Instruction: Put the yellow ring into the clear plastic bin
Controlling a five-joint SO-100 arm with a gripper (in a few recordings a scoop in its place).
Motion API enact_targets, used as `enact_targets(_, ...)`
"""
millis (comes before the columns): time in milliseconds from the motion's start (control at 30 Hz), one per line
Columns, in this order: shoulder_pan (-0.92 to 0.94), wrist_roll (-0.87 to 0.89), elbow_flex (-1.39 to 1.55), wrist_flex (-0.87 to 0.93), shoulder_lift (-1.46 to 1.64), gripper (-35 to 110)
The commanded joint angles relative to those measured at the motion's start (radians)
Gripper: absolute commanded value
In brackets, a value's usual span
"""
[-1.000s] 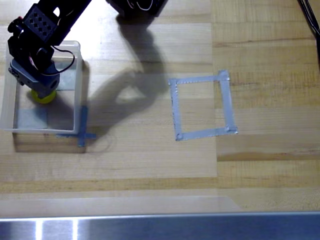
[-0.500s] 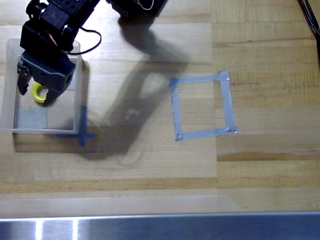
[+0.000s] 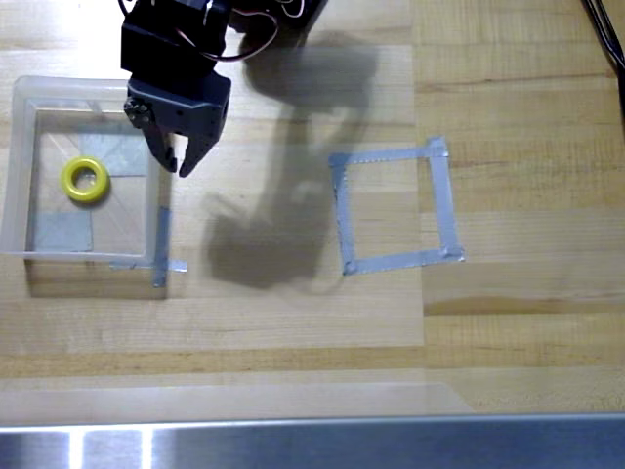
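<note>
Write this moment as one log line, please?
yellow ring: lying in clear plastic bin | gripper: open, empty, over bin's right wall

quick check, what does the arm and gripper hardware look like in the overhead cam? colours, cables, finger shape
In the overhead view the arm is built of black blocky parts. The gripper has a grey body with two short, dark, tapered fingers. Thin cables, red and white among them, loop loosely near the top edge of the frame. No markings or labels are legible.
</note>
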Motion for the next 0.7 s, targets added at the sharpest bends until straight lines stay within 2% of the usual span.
enact_targets(0,-0.029,0.012,0.140,0.009,0.133,0)
enact_targets(433,-0.094,0.015,0.589,0.012,0.577,0)
enact_targets(667,-0.101,0.086,0.732,0.121,0.792,0)
